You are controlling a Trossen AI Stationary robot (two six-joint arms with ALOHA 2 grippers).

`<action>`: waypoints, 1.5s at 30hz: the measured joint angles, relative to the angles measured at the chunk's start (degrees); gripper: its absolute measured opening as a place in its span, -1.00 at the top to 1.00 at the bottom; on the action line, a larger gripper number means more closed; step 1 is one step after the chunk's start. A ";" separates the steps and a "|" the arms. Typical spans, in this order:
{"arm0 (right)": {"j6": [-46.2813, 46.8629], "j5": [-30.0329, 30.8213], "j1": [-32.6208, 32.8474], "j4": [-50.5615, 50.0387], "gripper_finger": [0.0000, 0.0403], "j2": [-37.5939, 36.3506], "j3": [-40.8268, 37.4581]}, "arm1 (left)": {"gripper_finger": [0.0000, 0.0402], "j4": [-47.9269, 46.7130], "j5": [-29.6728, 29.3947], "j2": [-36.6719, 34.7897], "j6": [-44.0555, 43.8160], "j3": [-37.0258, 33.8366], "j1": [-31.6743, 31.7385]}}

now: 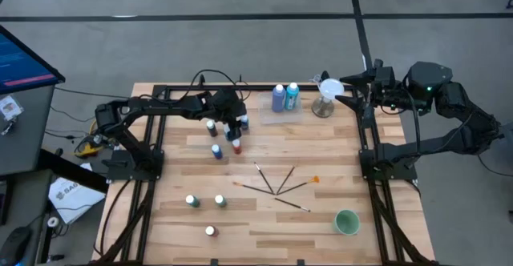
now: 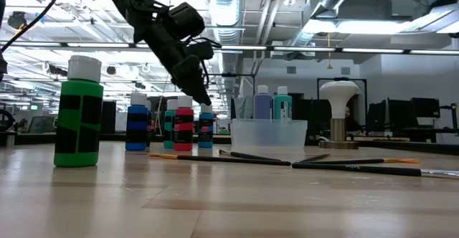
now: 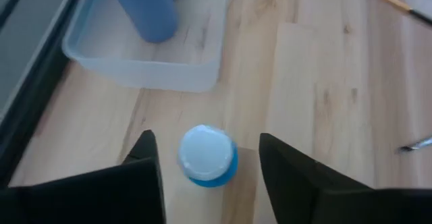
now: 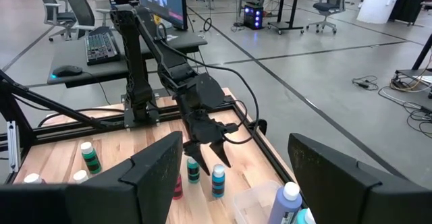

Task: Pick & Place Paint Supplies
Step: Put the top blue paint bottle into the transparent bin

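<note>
hovering my left gripper (image 3: 209, 166), fingers partly open and empty, over a blue bottle (image 3: 208, 155) beside the clear bin (image 3: 145, 65), straddling its cap for a grab. my right gripper (image 4: 236, 163) waits open, off-table.

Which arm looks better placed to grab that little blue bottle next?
Probably the left: its open gripper hangs right over the blue bottle, a finger on each side. The right gripper waits off by the table's far right edge.

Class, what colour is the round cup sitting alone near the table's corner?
The cup is light green, shown best in the high view, beyond the brushes.
</note>
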 joint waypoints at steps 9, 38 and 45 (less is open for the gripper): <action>0.12 0.00 0.00 0.09 -0.32 0.00 0.00 | 0.51 0.12 0.96 2.14 -0.06 0.07 0.20; 0.44 -0.02 0.00 -0.01 -0.32 -0.10 0.02 | 1.00 0.91 -3.38 -5.29 -8.50 -0.02 -0.66; 0.29 -0.01 0.00 -0.01 -0.32 -0.11 0.04 | 1.00 5.46 -7.28 -13.53 -12.49 -0.02 -0.50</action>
